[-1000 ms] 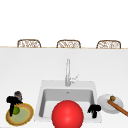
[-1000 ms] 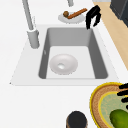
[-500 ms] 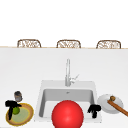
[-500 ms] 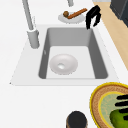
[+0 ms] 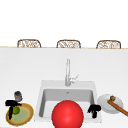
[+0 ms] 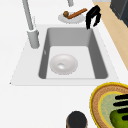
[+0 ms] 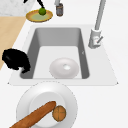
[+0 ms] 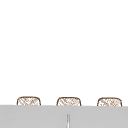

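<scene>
Green lime [image 5: 16,110] sits on my yellow-rimmed woven plate [image 5: 27,117], and my left hand [image 5: 11,107] is over it, fingers straight and laid against the fruit, not yet curled round it. I judge this the reaching step; the next move calls for closing fingers and thumb about the lime without rolling it off. From my palm the lime lies at about 4 o'clock, touching. A dark cup [image 5: 18,95] stands at 12 o'clock of the plate. My right hand [image 5: 94,109] hangs curled, holding nothing, by the sink [image 5: 42,100].
</scene>
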Robot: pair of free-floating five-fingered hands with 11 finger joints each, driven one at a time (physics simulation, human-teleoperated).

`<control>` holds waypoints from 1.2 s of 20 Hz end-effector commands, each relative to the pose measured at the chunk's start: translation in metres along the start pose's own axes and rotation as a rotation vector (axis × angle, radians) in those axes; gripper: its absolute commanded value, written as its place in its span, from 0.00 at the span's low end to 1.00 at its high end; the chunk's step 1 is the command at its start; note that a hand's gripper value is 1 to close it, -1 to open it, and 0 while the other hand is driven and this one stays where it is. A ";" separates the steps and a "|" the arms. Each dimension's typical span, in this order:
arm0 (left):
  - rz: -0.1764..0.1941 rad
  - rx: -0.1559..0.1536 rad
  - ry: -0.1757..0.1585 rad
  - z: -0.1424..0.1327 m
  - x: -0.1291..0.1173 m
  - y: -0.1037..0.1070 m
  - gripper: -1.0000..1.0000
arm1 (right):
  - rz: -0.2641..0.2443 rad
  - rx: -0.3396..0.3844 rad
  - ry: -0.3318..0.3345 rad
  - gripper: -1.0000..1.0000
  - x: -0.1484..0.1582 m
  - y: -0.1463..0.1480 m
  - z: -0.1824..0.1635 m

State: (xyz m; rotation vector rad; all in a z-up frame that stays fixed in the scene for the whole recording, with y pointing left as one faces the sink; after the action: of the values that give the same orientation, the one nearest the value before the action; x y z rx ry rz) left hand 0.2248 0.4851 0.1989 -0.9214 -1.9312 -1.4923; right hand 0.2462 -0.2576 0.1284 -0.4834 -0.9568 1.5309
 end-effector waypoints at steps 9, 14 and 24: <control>-0.017 0.009 0.006 0.008 -0.031 0.015 0.00 | 0.000 0.000 0.000 0.50 0.000 0.000 0.000; -0.024 0.014 0.008 0.025 -0.051 0.009 0.00 | 0.000 0.000 0.000 0.50 0.000 0.000 0.000; -0.025 0.008 0.000 0.048 -0.082 0.001 0.00 | 0.000 0.000 0.000 0.50 0.000 0.000 0.000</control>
State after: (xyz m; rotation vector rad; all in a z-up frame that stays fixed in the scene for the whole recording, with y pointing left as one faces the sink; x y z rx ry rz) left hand 0.2673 0.5116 0.1388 -0.9183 -1.9419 -1.4920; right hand 0.2462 -0.2576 0.1284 -0.4834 -0.9568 1.5309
